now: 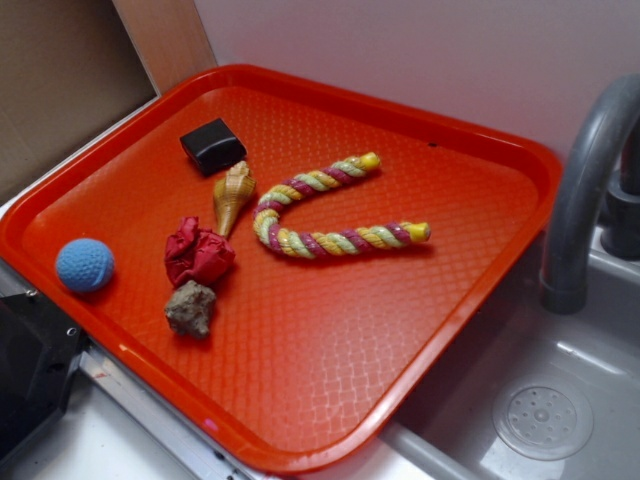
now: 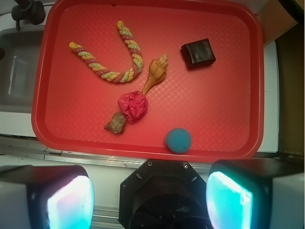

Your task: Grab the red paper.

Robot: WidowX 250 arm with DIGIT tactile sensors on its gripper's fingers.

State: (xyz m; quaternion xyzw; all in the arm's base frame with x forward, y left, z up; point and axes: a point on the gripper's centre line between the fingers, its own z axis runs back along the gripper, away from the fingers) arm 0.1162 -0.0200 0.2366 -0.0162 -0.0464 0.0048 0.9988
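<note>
Wrist view: gripper (image 2: 150,200) spread wide, empty, high above tray (image 2: 228,119); red paper (image 2: 133,106) near the centre, ungrabbed.

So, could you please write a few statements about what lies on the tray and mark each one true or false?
1. The crumpled crimson paper wad touches the rough grey-brown rock. True.
2. The round blue ball lies off the orange-red plastic tray. False: it rests on the tray, near one edge.
3. The striped twisted rope toy is bent into a U shape. True.
4. The glossy black block sits on top of the tan spiral seashell. False: it lies beside it, apart.
5. The gripper is shut on the paper wad. False: its jaws are open and well short of the tray.
</note>
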